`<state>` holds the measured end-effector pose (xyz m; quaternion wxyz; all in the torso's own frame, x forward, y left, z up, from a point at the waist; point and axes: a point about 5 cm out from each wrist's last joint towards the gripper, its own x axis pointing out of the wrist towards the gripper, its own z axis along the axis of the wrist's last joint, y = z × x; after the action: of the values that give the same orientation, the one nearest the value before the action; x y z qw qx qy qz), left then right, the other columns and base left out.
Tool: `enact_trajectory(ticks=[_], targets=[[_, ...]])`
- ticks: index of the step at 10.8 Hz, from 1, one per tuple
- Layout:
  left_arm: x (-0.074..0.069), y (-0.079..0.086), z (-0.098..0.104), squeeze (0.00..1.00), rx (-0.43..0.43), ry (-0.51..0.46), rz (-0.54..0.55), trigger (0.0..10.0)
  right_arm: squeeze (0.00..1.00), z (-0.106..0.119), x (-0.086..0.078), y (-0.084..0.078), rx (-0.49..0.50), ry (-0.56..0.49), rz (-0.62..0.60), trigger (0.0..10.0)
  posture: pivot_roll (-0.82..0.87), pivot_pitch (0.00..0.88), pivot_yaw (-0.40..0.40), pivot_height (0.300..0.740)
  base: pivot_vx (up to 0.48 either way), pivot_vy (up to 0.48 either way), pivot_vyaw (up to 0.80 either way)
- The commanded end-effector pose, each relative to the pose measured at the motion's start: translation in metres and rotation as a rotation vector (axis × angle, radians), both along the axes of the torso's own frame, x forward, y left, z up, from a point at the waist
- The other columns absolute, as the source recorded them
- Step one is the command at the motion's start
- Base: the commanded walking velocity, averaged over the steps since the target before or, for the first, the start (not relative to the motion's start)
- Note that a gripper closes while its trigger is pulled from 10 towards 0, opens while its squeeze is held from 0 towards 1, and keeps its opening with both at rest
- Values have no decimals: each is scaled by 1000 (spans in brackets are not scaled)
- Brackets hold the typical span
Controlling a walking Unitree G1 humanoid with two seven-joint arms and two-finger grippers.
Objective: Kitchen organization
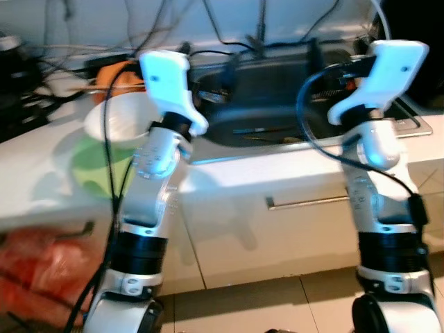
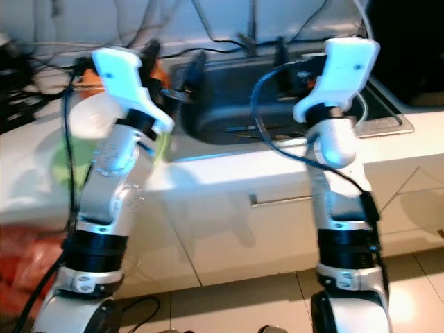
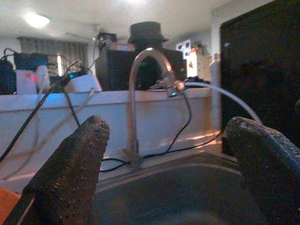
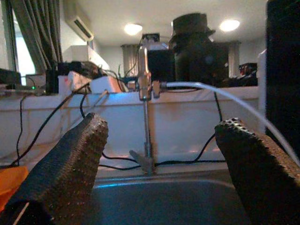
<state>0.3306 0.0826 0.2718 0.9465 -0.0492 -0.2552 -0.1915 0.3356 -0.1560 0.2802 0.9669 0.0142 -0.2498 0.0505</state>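
Observation:
Both my arms are raised over the counter edge toward the dark steel sink (image 1: 284, 94). My left gripper (image 3: 166, 129) is open above the sink's left side, nothing between its fingers (image 3: 70, 168). My right gripper (image 4: 163, 125) is open too, over the sink's right side, and holds nothing. Both wrist views look across the basin at the curved faucet (image 3: 133, 93) on the far rim. A white bowl (image 1: 118, 123) stands on the counter left of the sink, beside my left forearm. Behind the bowl lies an orange object (image 1: 123, 75).
A green patch (image 1: 94, 170) lies on the white counter (image 1: 41, 180) under the bowl. Thin utensils (image 1: 260, 132) lie in the sink. Black cables (image 1: 104, 48) run along the back wall. A drawer handle (image 1: 305, 202) sits below the counter. A reddish bag (image 1: 41, 267) shows low left.

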Motion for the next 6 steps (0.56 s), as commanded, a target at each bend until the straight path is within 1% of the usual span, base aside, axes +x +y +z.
enact_trajectory(ticks=[1,3,4,6], targets=[[1,6,6,0,3,-19,26,10000,0,8,-1,10,-16,-24,27,10000,-18,77,78,740,371,0,0],[1,6,6,0,6,-17,27,10000,0,7,-1,10,-15,-22,28,10000,-15,76,78,740,309,0,0],[2,6,3,0,34,-6,36,10000,0,7,0,11,-14,-20,28,10000,-14,76,79,740,0,0,0],[2,6,2,0,20,1,28,10000,0,7,0,11,-14,-20,28,10000,-14,76,79,740,306,0,0]])
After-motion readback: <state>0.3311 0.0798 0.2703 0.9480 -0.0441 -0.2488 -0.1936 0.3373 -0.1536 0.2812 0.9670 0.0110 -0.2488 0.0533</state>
